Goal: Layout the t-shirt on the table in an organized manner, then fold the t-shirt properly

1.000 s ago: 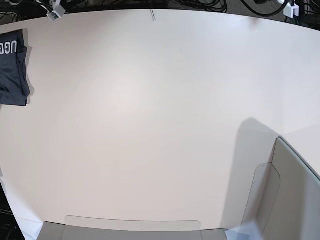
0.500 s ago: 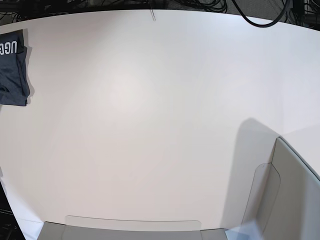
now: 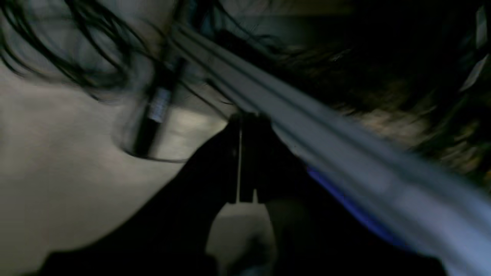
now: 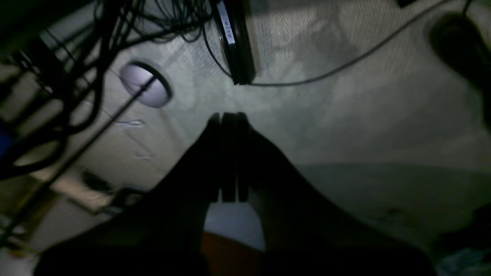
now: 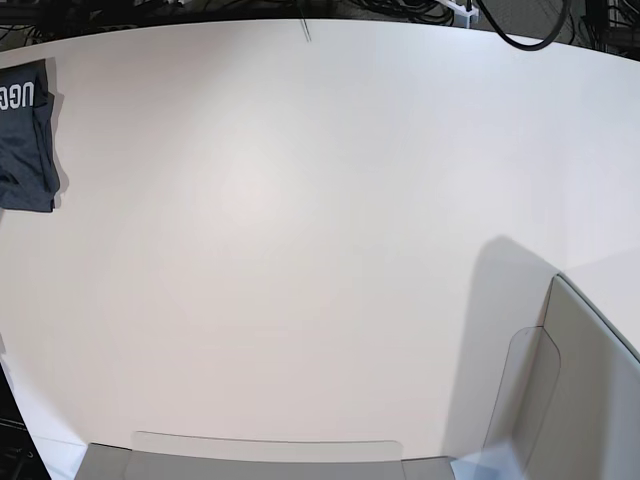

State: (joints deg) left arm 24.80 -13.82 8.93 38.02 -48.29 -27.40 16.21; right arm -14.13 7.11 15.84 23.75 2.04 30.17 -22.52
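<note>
Vs 0.5 s ago, base view: the t-shirt (image 5: 26, 135) hasn't moved, a folded dark navy-grey bundle w/ white block letters on top, lying at the table's (image 5: 300, 220) far-left edge and cut off by the frame's left side. Change is only along the table's far edge: the black cable loop (image 5: 520, 35) near the far-right corner sits a bit differently, and a small white piece (image 5: 462, 12) now pokes in beside it; 1 s ago 2 white pieces showed, 1 at each far corner. Rest of the tabletop looks the same, w/ pale grey translucent panels (image 5: 560, 400) along the near edge and near-right corner. Only a small white part of the right arm and its black cable show in base view; only the wrist cams give the claws. Left wrist view, heavily blurred: left gripper (image 3: 245, 161) w/ fingers pressed together, nothing between them, over a dim surface w/ tangled black cables (image 3: 76, 57) and a grey rail (image 3: 345, 153) running diagonally. Right wrist view, sharper: right gripper (image 4: 229, 153) also pressed together and empty, above a grey floor-like surface w/ a round pale disc (image 4: 145, 84), a black bar (image 4: 236, 46) w/ a label, and thin cables (image 4: 345, 61). T-shirt and table don't appear in either wrist view.
</note>
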